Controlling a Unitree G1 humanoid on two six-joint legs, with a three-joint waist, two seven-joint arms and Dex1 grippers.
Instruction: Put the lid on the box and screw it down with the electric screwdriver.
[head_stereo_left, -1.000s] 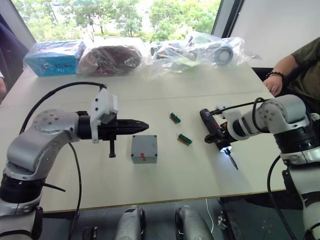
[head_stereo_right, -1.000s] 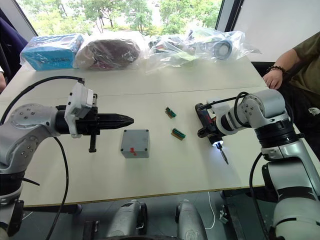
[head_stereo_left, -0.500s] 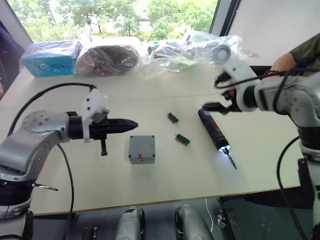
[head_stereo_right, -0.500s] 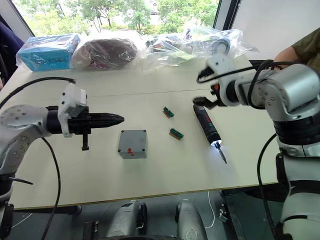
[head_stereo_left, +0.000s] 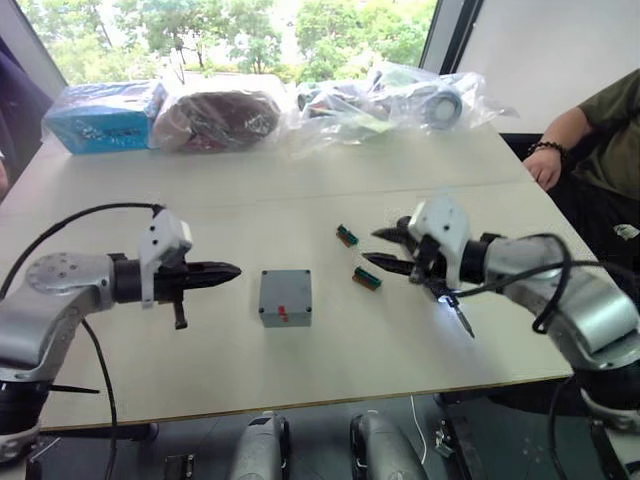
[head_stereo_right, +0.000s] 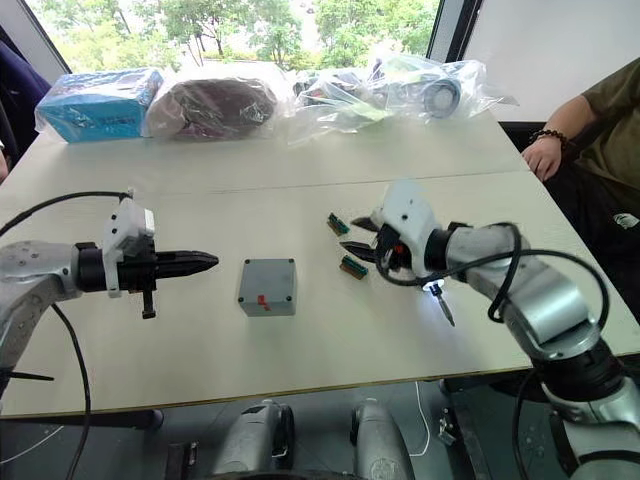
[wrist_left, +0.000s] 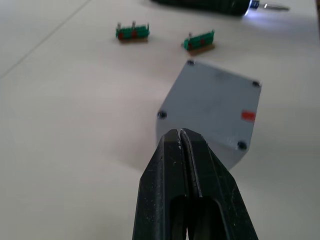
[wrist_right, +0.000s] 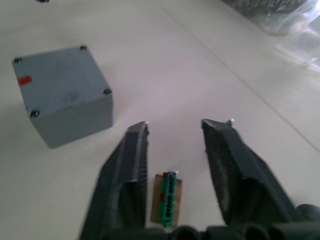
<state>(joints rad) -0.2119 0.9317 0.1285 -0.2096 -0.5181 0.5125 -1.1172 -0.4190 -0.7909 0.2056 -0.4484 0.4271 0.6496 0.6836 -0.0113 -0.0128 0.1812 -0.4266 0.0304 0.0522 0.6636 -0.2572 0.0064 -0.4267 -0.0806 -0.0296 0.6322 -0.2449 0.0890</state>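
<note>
The grey box (head_stereo_left: 285, 297) stands mid-table with the lid (wrist_left: 215, 97) sitting on top, a red mark and corner screws showing. My left gripper (head_stereo_left: 232, 269) is shut and empty, pointing at the box from its left, a short way off. My right gripper (head_stereo_left: 380, 247) is open, right of the box, its fingers (wrist_right: 135, 150) spread above a green piece (wrist_right: 166, 202). The electric screwdriver (head_stereo_left: 458, 315) lies on the table behind my right gripper, its tip lit and its body mostly hidden.
Two small green pieces (head_stereo_right: 338, 225) (head_stereo_right: 353, 266) lie between the box and the screwdriver. A blue packet (head_stereo_left: 105, 115) and plastic bags (head_stereo_left: 390, 100) line the far edge. A person's arm (head_stereo_left: 560, 150) rests at the right side of the table.
My right gripper has let go of the screwdriver, lifted away, and now points left over the green pieces. My left gripper has drawn back to the left, away from the box.
</note>
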